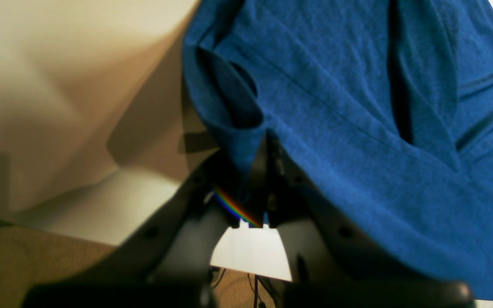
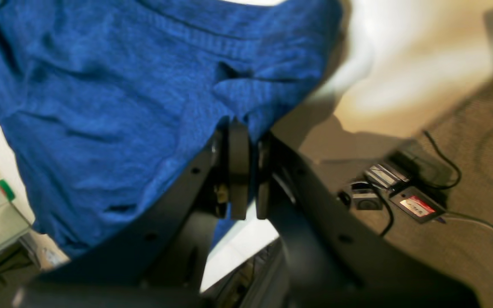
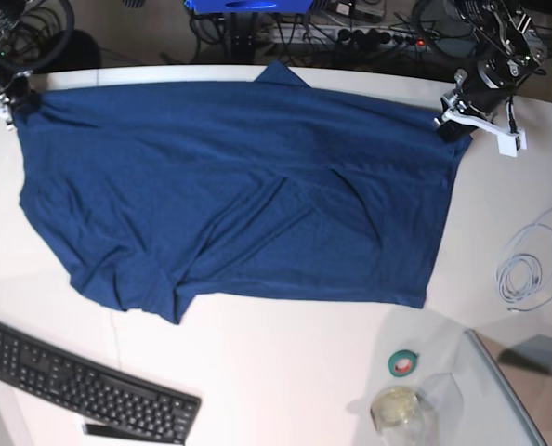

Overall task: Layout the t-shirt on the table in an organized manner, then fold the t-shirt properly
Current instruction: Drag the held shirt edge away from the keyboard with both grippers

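The navy-blue t-shirt [image 3: 239, 186] is stretched wide across the far half of the white table [image 3: 285, 372], with wrinkles and a bunched fold at its near left corner. My left gripper [image 3: 450, 123] pinches the shirt's far right corner at the table's back edge. In the left wrist view the left gripper [image 1: 263, 179] is shut on a fold of the shirt [image 1: 357, 128]. My right gripper [image 3: 16, 107] holds the far left corner. In the right wrist view the right gripper [image 2: 246, 149] is shut on the cloth [image 2: 101, 107].
A black keyboard [image 3: 81, 390] lies at the near left. A green tape roll [image 3: 405, 362] and a clear jar [image 3: 397, 407] stand near front right, beside a coiled white cable [image 3: 527, 269]. Cables and a power strip [image 3: 350, 37] lie behind the table.
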You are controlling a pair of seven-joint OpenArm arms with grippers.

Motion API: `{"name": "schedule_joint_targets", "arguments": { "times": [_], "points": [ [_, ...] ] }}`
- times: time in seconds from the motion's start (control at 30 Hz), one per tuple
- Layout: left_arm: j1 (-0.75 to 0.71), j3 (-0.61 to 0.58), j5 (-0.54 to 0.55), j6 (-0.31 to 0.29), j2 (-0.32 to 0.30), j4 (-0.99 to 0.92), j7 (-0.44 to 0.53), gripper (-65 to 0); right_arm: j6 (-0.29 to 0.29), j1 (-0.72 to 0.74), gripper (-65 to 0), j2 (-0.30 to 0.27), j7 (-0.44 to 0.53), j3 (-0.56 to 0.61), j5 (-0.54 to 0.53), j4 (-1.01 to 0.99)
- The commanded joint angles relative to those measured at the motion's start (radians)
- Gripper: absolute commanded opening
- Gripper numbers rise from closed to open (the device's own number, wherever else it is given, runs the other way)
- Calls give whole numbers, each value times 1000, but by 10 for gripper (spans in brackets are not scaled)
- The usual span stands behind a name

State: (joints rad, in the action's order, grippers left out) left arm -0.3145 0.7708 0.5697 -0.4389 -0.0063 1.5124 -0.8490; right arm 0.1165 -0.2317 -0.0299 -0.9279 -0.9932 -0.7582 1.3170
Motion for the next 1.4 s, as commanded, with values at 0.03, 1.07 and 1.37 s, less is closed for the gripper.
{"name": "schedule_joint_targets", "arguments": {
  "times": [0.03,1.07,1.37],
  "points": [
    [-5,2,11,-2,-21,14,20,-650,13,4,-642,-15,13,-3,-16,14],
    [-41,2,11,-1,-22,-59,109,-650,13,-18,-642,-12,11,-3,-21,22],
    [-53,0,11,-1,-22,-59,110,-650,13,-22,-642,6,11,-3,-21,35]
  ]
}}
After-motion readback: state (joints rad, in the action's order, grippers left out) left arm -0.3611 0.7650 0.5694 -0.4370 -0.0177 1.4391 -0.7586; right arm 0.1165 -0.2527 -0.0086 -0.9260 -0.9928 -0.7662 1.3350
